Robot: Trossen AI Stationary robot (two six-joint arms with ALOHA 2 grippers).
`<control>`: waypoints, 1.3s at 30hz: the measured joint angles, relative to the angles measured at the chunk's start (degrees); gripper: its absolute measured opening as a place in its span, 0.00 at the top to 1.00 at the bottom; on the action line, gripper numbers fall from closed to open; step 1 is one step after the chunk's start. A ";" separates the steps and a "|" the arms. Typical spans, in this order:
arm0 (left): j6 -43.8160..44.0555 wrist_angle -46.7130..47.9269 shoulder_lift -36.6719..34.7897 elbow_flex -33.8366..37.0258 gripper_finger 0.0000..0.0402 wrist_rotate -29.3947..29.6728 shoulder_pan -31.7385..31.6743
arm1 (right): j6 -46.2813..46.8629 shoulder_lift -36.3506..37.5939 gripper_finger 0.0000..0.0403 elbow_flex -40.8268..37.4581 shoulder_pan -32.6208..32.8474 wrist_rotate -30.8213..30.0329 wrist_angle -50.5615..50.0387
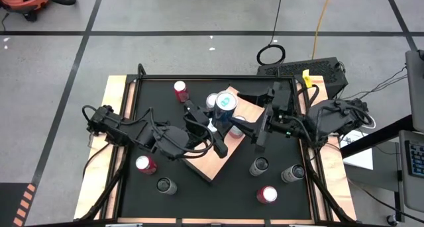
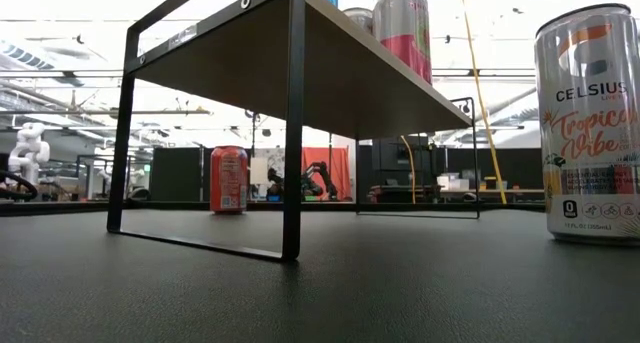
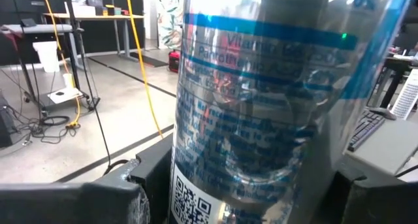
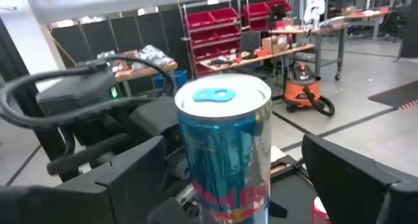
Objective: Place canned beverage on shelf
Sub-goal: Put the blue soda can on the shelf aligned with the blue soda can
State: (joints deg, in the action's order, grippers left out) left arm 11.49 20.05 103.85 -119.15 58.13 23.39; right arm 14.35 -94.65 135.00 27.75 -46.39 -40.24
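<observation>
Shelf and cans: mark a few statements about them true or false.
1. The right gripper has its fingers spread clear of the Red Bull can. True.
2. The left gripper is empty. False: its fingers grip that same can.
3. The Celsius can stands on the shelf. False: it stands on the black tabletop beside it.
4. A red can stands on the tabletop beyond the shelf. True.

Even, bright overhead light fills the high view, with only soft shadows under the arms on the black tabletop (image 1: 199,200). The low view is blown out above by ceiling glare. In the left wrist view the blue-labelled can (image 3: 274,113) is blurred, with glare on top.
</observation>
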 joint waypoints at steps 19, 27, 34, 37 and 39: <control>0.06 -0.23 0.72 -0.04 0.39 -2.54 -1.26 | 0.06 -0.37 0.20 0.00 -1.92 0.36 0.58; 0.09 -0.24 0.72 -0.04 0.39 -2.51 -1.26 | 1.81 -0.37 0.30 0.00 -3.06 4.67 0.62; 0.11 -0.24 0.76 -0.04 0.39 -2.51 -1.26 | -0.89 -0.58 0.39 0.00 -3.08 4.67 0.62; 0.11 -0.17 0.79 -0.04 0.39 -2.52 -1.24 | -3.33 -0.92 0.38 0.00 -3.08 4.74 0.76; 0.18 -0.21 0.79 -0.04 0.39 -2.56 -1.24 | -5.47 -1.31 0.36 0.00 -3.08 4.58 0.76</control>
State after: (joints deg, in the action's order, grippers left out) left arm 11.67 19.85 104.64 -119.20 55.57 22.15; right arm 8.88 -95.96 135.00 24.67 -41.80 -39.48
